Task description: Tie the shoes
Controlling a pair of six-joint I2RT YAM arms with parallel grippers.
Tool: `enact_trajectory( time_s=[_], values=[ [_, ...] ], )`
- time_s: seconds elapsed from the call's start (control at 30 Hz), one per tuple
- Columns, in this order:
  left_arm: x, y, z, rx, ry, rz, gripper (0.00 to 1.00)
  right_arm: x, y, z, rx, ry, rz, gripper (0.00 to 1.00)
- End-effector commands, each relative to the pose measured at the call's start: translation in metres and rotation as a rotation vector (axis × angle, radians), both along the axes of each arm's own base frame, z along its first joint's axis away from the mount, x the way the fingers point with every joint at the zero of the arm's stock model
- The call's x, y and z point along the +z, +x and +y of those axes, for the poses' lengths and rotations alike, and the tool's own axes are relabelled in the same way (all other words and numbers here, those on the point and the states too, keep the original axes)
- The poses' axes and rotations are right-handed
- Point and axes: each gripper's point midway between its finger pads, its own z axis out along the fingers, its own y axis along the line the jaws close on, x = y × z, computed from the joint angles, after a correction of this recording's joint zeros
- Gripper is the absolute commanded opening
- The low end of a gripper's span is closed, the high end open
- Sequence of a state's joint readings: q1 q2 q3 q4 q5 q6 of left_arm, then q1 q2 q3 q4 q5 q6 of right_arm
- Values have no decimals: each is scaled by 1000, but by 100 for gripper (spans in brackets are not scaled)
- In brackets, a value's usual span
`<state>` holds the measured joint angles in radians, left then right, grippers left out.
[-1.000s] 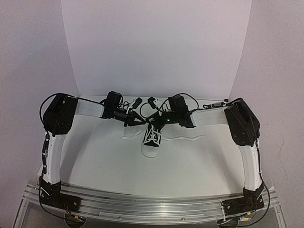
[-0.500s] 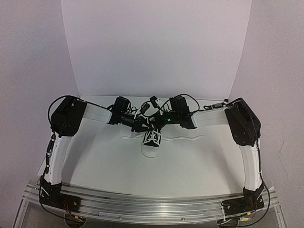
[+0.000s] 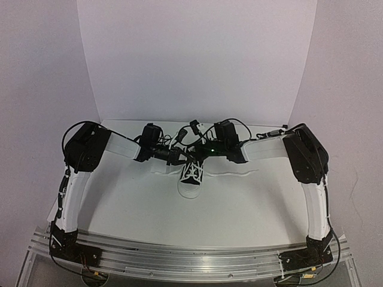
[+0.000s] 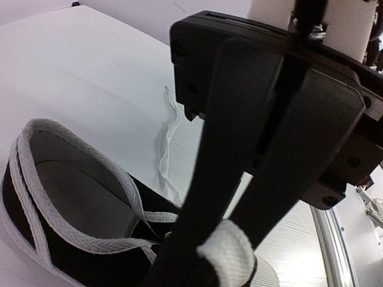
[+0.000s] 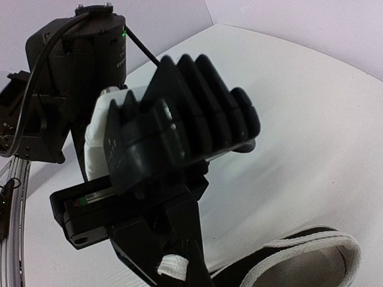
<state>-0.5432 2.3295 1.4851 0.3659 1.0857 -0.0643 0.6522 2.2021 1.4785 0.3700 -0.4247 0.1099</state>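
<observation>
White tabletop curving up into a plain white backdrop fills the scene, and the black canvas sneaker sits near the middle of it, its white toe cap pointing toward the arm bases and its open collar toward the backdrop. Both arms reach inward and meet just above the collar. The left gripper is pinched narrow, and its wrist view shows the dark fingers closing on a thick fold of the white laces. The right gripper is likewise clamped tight, with a scrap of white lace showing at its tips in its own wrist view. Loose lace tails trail on the table to either side of the shoe. The knot looks unfinished, so the risk lies in the pull. Nothing pins the light sneaker down, so uneven tension could drag or tip it. A small bite on the lace could slip free and let the loop collapse. The two grippers also sit very near each other, so a crossing move could knock them together or snag the wrist cables.
</observation>
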Motion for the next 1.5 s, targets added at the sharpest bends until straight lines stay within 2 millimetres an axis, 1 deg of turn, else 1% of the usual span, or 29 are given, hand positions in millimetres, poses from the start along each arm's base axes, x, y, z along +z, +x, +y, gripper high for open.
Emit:
enact_trajectory(
  time_s=[0.0,0.13,0.17,0.23,0.3,0.33,0.4,0.47,0.5,0.53,0.57,0.6,0.73,0.77,0.83,0.87,0.9,0.93,0.97,1.0,1.03,1.07,1.1,1.2,1.3,1.33,1.37,1.4,1.47],
  values=[
    [18,-7,-12,-18,-76,-21,0,29,-4,8,-1,75,-22,0],
    [19,-7,-11,-23,-81,-26,0,29,-6,8,5,79,-19,0],
    [20,-7,-12,-23,-83,-27,0,30,-7,7,5,79,-18,5],
    [22,-6,-12,-22,-86,-30,0,32,-9,4,-4,76,-15,25],
    [24,-6,-12,-23,-89,-41,0,35,-13,-1,-16,75,-8,43],
    [24,-6,-12,-21,-88,-45,0,36,-15,-5,-27,73,-2,49],
    [21,-4,-12,-14,-79,-56,0,40,-20,-11,-46,73,8,58],
    [17,-4,-12,-9,-67,-70,0,44,-25,-18,-62,70,24,71],
    [16,-4,-11,-12,-63,-77,0,48,-28,-21,-69,71,32,74],
    [16,-4,-12,-15,-61,-86,0,47,-32,-24,-72,64,43,80],
    [16,-3,-11,-14,-58,-88,0,50,-35,-27,-74,62,51,88],
    [16,-3,-11,-14,-55,-93,0,53,-39,-30,-75,59,58,90],
    [15,-2,-11,-13,-48,-107,0,55,-56,-45,-77,0,95,92],
    [16,-2,-11,-15,-50,-117,0,49,-61,-52,-87,-35,121,92],
    [17,-2,-11,-17,-42,-131,0,50,-61,-74,-185,-77,158,91],
    [17,-1,-11,-16,-37,-147,0,49,-57,-92,-279,-100,186,90],
    [16,-1,-11,-19,-31,-160,0,41,-51,-121,-417,-154,243,89],
    [16,-1,-10,-23,-27,-179,0,33,-45,-154,-583,-206,315,84],
    [15,-2,-10,-28,-25,-180,0,26,-41,-190,-750,-261,394,77],
    [15,-2,-10,-31,-23,-180,0,19,-40,-224,-916,-303,476,73],
    [15,-2,-10,-33,-23,-179,0,11,-46,-254,-1034,-362,556,72],
    [16,-3,-10,-35,-23,-180,0,6,-51,-275,-1105,-414,609,74],
    [17,-3,-10,-35,-24,-183,0,4,-53,-286,-1143,-442,631,76],
    [18,-3,-10,-43,-23,-194,0,-5,-46,-300,-1201,-482,682,81],
    [21,-3,-10,-49,-27,-207,0,-22,-41,-302,-1230,-508,767,83],
    [21,-4,-10,-51,-26,-210,0,-33,-40,-299,-1225,-522,802,82],
    [20,-4,-10,-53,-25,-214,0,-37,-37,-297,-1225,-531,821,79],
    [20,-4,-10,-56,-23,-220,0,-47,-37,-296,-1224,-560,847,77],
    [20,-5,-10,-58,-20,-225,0,-57,-32,-293,-1222,-584,874,71]
  ],
)
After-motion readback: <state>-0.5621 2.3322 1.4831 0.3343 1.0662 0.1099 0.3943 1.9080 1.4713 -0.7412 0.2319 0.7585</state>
